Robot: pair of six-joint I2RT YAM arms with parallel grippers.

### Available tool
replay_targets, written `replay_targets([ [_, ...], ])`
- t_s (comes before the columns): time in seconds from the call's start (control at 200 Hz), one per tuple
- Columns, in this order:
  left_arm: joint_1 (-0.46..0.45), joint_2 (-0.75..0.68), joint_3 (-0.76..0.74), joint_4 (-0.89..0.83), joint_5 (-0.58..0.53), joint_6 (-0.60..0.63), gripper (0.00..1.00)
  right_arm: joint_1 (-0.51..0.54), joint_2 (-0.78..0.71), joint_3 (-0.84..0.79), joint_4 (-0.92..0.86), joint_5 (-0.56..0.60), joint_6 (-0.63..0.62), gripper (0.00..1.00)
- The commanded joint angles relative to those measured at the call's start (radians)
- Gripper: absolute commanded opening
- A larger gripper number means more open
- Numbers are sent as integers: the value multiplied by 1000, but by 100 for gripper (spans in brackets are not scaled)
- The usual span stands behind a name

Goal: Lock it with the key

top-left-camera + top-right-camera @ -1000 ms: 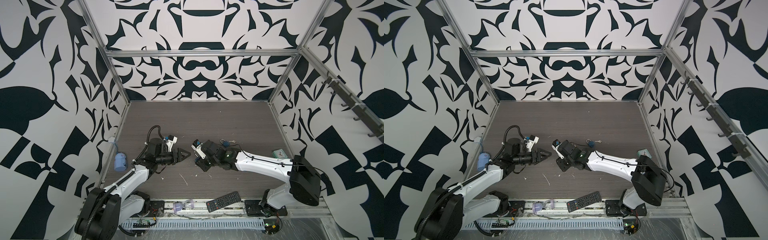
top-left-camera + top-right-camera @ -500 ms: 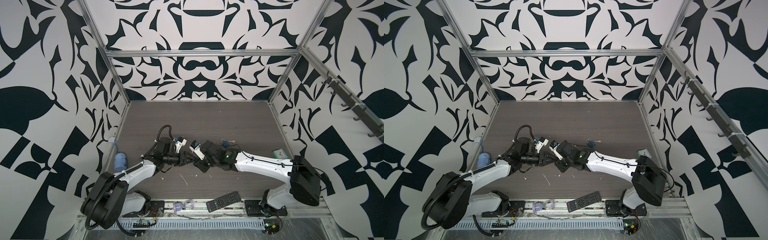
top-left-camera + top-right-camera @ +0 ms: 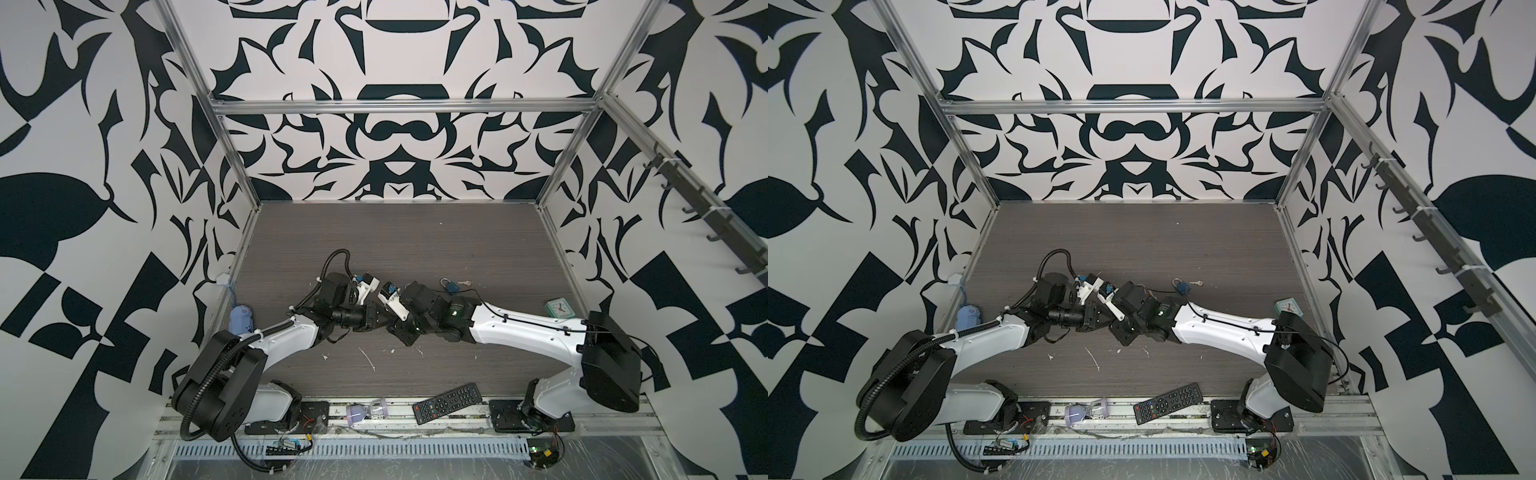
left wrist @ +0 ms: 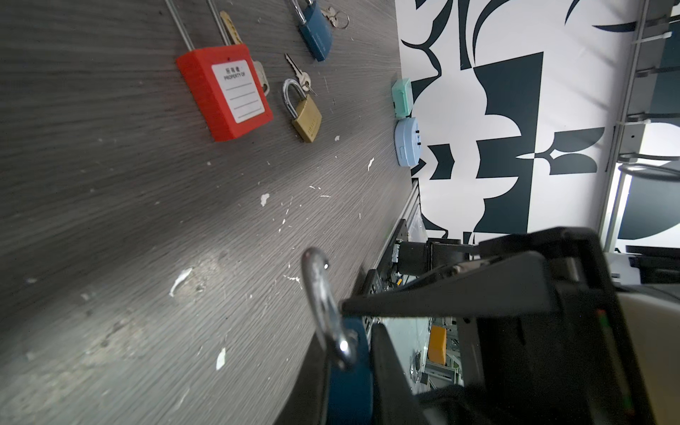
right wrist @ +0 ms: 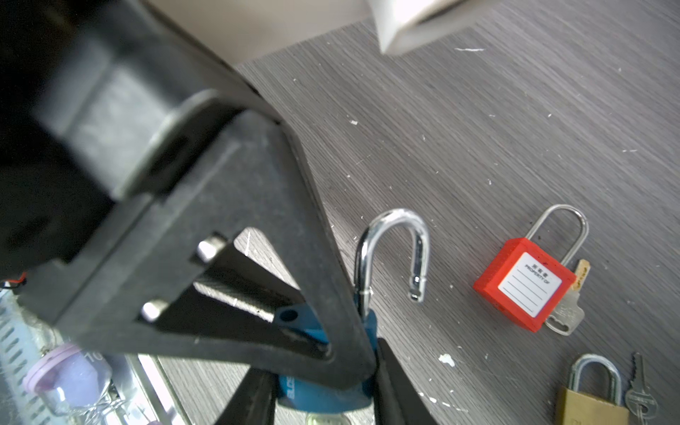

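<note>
Blue-bodied padlock (image 5: pixel 320 399) with its steel shackle (image 5: pixel 397 220) swung open sits clamped by the body in your right gripper (image 5: pixel 323 390), at mid-table where both arms meet. Your left gripper (image 5: pixel 349 362) has just crossed over. Its jaws are at the shackle's foot, but you cannot tell whether they pinch any part of the padlock, so what comes next is open. Count four padlocks: two blue, the spare blue padlock (image 4: pixel 316 36) lying loose, one red plastic padlock (image 4: pixel 226 92) and one brass padlock (image 4: pixel 307 117). Each loose one has small metal keys (image 4: pixel 300 75) beside it.
</note>
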State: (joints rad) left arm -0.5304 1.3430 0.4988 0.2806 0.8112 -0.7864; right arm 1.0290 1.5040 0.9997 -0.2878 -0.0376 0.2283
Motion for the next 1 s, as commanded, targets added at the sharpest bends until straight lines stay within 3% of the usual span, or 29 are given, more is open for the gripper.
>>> replay_targets([
  [0.0,-12,-15,-11,67,6,-36,0,-3,-57,55,52,30,32,32],
  [0.065,-11,-37,-29,96,-23,-62,0,-7,-71,47,57,17,52,49],
  [0.115,-11,-60,-39,114,-52,-82,0,-10,-81,40,64,0,69,55],
  [0.34,-8,-249,-65,102,-234,-121,0,-30,-159,-8,133,-7,188,63],
  [0.455,-7,-332,-83,72,-335,-133,0,-85,-170,-14,161,4,304,62],
  [0.575,-5,-399,-107,58,-426,-148,0,-159,-180,-68,261,-78,416,60],
  [0.675,-3,-421,-78,-4,-420,-126,0,-235,-193,-102,321,-179,554,59],
  [0.845,6,-451,-109,80,-409,-169,0,-303,-248,-230,563,-294,636,56],
  [0.995,14,-416,-103,108,-400,-197,0,-314,-246,-250,624,-357,686,55],
])
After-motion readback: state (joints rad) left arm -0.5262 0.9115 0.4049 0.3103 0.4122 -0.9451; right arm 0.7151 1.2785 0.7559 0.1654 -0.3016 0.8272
